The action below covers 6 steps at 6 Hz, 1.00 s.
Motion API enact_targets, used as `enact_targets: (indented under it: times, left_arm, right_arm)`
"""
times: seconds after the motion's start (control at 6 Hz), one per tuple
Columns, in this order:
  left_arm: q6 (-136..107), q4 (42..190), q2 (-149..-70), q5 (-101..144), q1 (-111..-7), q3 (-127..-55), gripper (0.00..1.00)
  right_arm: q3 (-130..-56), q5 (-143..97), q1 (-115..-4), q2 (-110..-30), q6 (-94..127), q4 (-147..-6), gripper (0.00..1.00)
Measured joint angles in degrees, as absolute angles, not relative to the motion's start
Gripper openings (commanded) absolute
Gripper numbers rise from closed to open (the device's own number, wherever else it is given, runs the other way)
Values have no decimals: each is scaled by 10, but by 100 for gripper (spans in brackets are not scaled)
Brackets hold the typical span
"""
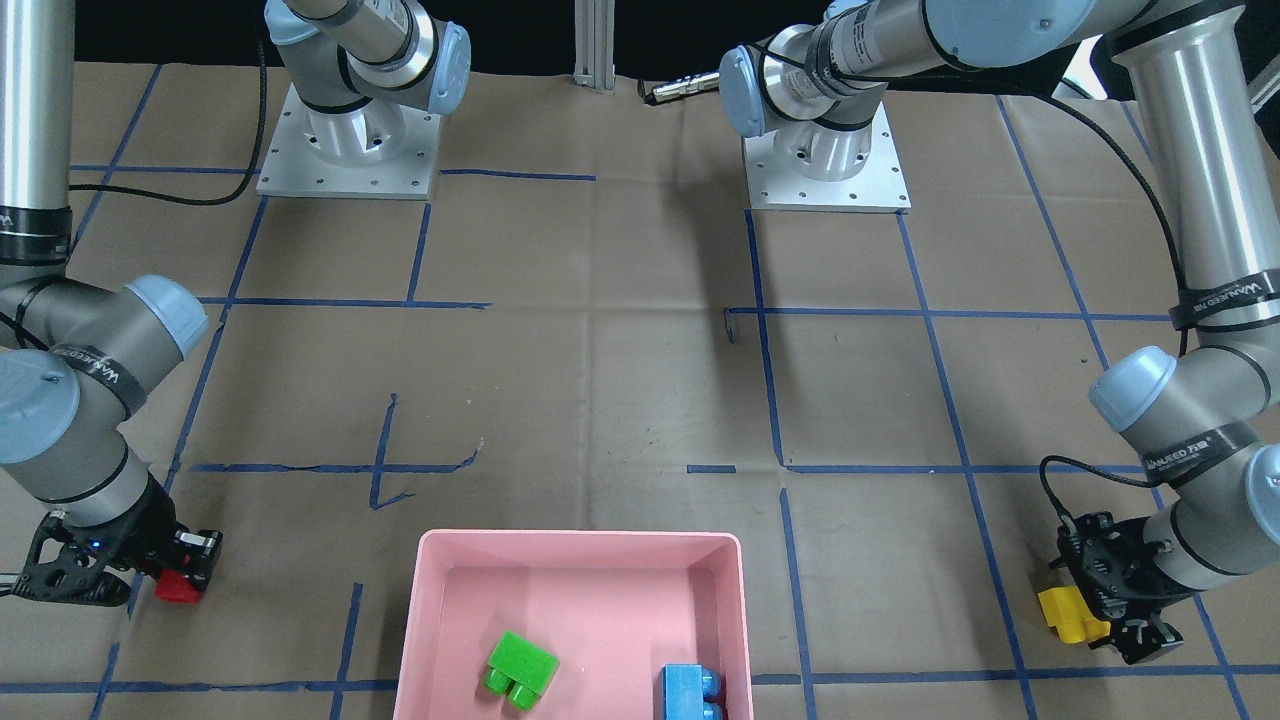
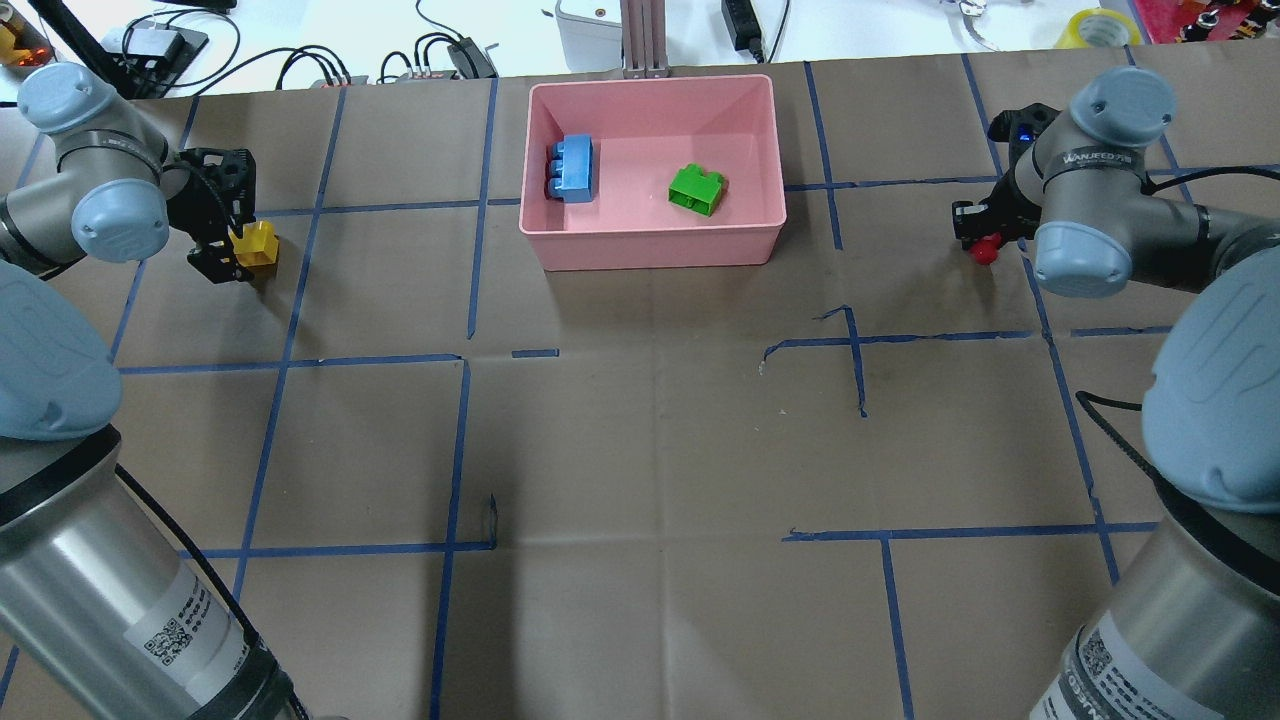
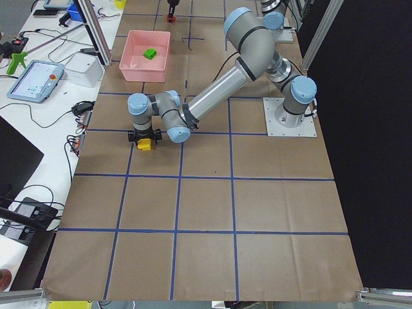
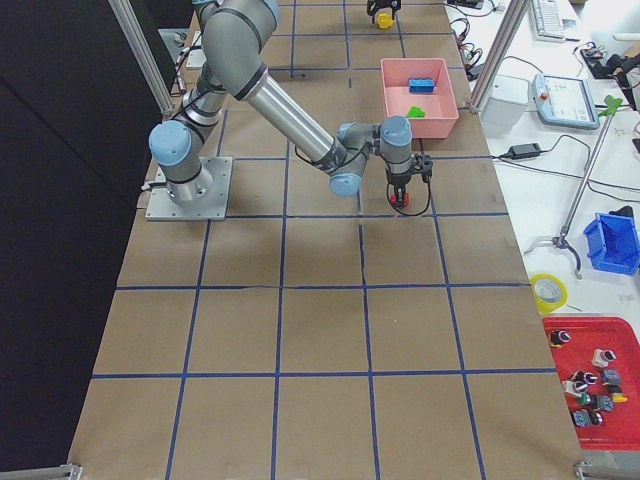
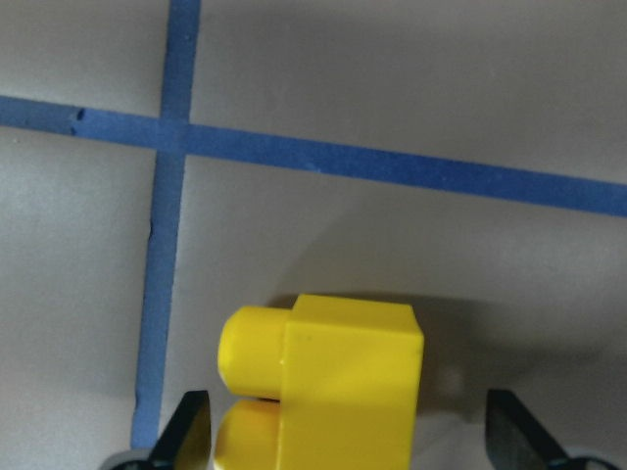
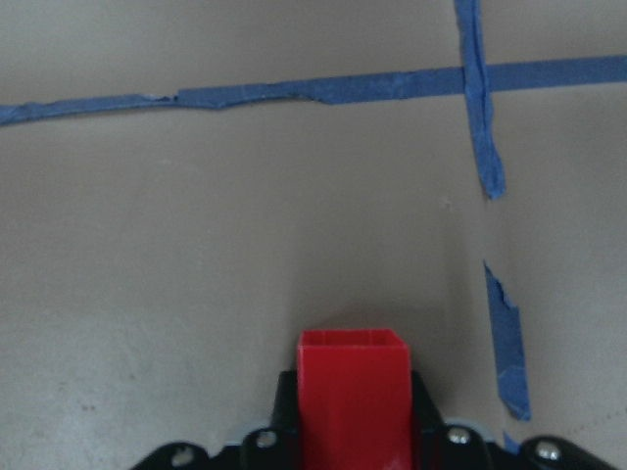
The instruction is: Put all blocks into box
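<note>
The pink box (image 2: 650,250) stands at the table's far middle and holds the green block (image 2: 697,188) and the blue block (image 2: 574,168). My left gripper (image 2: 238,250) is low at the far left, open, with its fingers (image 5: 188,431) on either side of the yellow block (image 5: 343,392), which sits on the paper; a gap shows on one side. My right gripper (image 2: 985,238) is low at the far right, shut on the small red block (image 6: 353,392). The red block also shows in the front view (image 1: 178,587), as does the yellow one (image 1: 1070,612).
Brown paper with blue tape lines (image 2: 460,440) covers the table. Both arm bases (image 1: 345,150) stand at the robot's side. Cables and devices (image 2: 440,55) lie beyond the far edge behind the box.
</note>
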<state>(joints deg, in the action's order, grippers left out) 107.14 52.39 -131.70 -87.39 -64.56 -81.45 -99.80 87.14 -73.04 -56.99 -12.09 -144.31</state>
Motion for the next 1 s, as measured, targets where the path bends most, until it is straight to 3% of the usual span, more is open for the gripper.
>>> enact_targets:
  times: [0.17, 0.33, 0.5, 0.67, 0.83, 1.0]
  left_arm:
    - [1073, 524, -1317, -874, -646, -814, 67]
    - [1076, 523, -1317, -874, -646, -814, 48]
    - [1079, 521, -1317, -875, -646, -813, 22]
    - [1081, 513, -1317, -877, -646, -812, 8]
    - [1082, 502, -1315, -880, -645, -807, 0]
    - [1078, 497, -1308, -881, -645, -800, 0]
  right_arm:
    - [-997, 871, -730, -577, -121, -1424, 5]
    - [-995, 872, -728, -600, -122, -1396, 5]
    - [-993, 873, -727, -639, -122, -1337, 5]
    - [-992, 873, -727, -682, -120, -1255, 5]
    - [-990, 866, -728, -726, -113, -1159, 6]
    - [-988, 827, -736, -764, -99, -1093, 6]
